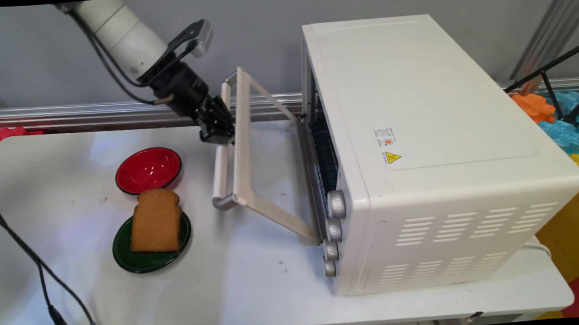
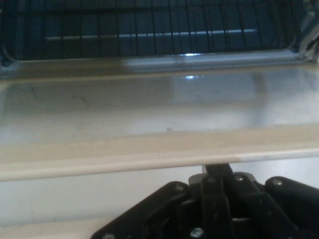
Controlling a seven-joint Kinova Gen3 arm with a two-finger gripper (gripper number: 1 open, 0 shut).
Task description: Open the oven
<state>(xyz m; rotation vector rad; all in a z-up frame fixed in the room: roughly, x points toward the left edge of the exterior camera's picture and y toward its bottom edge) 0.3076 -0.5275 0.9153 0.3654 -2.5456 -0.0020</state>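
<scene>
- Gripper (image 1: 222, 131) sits at the handle (image 1: 220, 159) of the oven door (image 1: 264, 169), near the handle's far end; whether its fingers grip the bar or stand apart I cannot tell — the door frame hides them in the hand view, and the main view shows only the black body pressed against the bar.
- Arm (image 1: 117, 32) comes down from the upper left, a black cable hanging along it.
- Door hangs partly open, tilted out from its hinge at the oven's foot, with the handle at its raised free edge, above the table (image 1: 257, 287).
- Oven (image 1: 441, 141) stands on the table's right half, its mouth facing left; a wire rack (image 2: 149, 25) shows inside, seen past the door's glass pane.
- Four silver knobs (image 1: 332, 231) run in a column down the oven's near front corner.
- Red bowl (image 1: 148, 170) rests on the table left of the door — well apart from the gripper.
- Green plate (image 1: 123, 255) lies just in front of the bowl, near it.
- Toast (image 1: 156, 220) lies flat on the plate, its top edge reaching toward the bowl's rim.
- Second black cable (image 1: 37, 267) trails over the table's left near corner.
- Coloured foam mats (image 1: 567, 128) lie on the floor right of the table.
</scene>
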